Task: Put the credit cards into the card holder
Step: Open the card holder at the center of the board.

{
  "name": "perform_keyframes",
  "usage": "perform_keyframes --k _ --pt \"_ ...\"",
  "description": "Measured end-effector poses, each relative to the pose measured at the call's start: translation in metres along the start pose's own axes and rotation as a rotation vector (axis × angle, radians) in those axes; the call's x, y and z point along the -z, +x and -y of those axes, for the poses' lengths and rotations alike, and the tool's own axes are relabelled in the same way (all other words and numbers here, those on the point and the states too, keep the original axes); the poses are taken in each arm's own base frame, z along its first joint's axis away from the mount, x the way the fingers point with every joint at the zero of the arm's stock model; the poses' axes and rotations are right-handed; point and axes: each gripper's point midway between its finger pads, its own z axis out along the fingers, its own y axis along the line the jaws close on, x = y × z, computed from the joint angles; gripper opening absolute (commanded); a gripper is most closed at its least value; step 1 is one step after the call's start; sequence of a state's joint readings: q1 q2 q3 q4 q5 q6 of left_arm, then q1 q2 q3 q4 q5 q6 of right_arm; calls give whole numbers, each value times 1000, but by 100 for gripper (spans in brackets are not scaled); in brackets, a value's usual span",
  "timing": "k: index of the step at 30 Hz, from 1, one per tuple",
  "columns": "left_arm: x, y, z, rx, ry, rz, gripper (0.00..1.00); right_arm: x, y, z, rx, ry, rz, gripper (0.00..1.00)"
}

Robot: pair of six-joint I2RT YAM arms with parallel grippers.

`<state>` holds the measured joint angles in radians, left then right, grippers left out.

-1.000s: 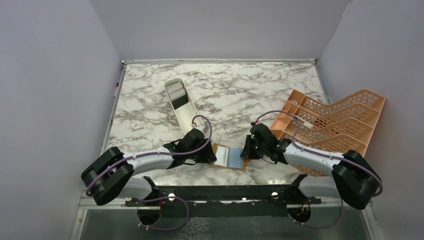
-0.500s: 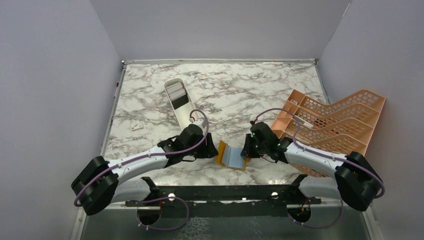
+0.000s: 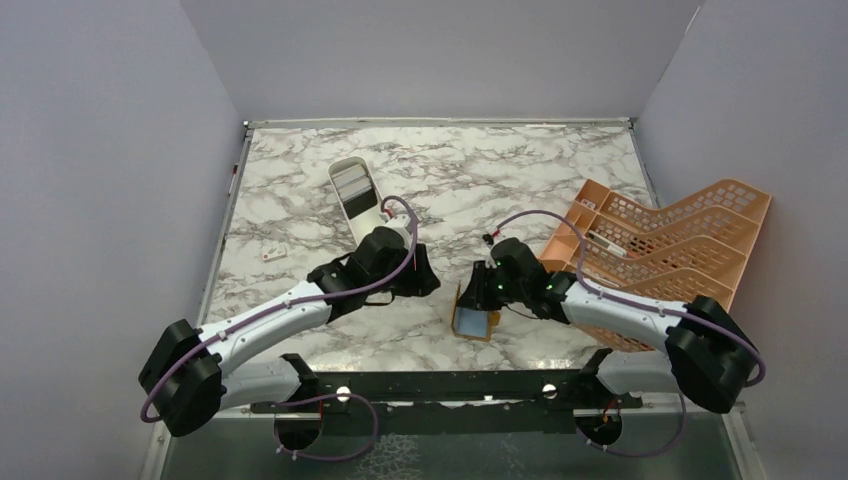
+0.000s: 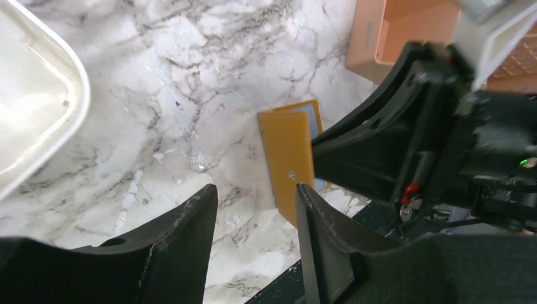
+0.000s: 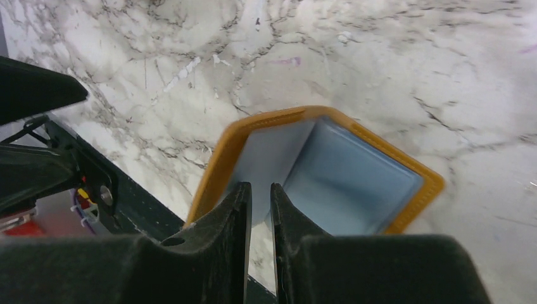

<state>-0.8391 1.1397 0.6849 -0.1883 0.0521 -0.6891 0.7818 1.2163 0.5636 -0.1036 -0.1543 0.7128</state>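
Note:
The orange-tan card holder (image 3: 470,318) lies near the table's front edge, half folded, its left flap standing up. Its inside is pale blue (image 5: 345,180); I cannot tell whether that is a card or a panel. My left gripper (image 3: 430,283) is open and empty, just left of the holder; the flap's orange back (image 4: 288,158) shows beyond its fingers (image 4: 256,190). My right gripper (image 3: 480,290) is shut with a thin gap and holds nothing, its tips (image 5: 259,187) at the holder's open side. Grey-silver and black credit cards (image 3: 352,186) lie in the white tray.
The long white oval tray (image 3: 372,228) lies behind the left gripper, its rim in the left wrist view (image 4: 60,120). A large orange lattice rack (image 3: 665,245) stands at the right. A small white tag (image 3: 273,253) lies at the left. The black front rail (image 3: 440,385) runs below the holder.
The left gripper has drawn back up, away from the holder. The holder's left flap has swung up from flat to standing. The right gripper has shifted left.

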Motion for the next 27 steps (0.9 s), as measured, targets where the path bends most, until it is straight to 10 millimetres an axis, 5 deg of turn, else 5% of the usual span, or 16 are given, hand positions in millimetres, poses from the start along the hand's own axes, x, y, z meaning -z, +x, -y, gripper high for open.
perform_keyframes --k 12,20,27 --pt "10 -87 -45 -85 -145 81 54 -44 27 -16 39 -14 -111 27" --pt "17 -133 -71 -320 -257 98 60 -48 27 -7 68 28 -108 29" --pt "17 -192 -125 -366 -400 84 66 -40 21 -12 105 10 -84 30"
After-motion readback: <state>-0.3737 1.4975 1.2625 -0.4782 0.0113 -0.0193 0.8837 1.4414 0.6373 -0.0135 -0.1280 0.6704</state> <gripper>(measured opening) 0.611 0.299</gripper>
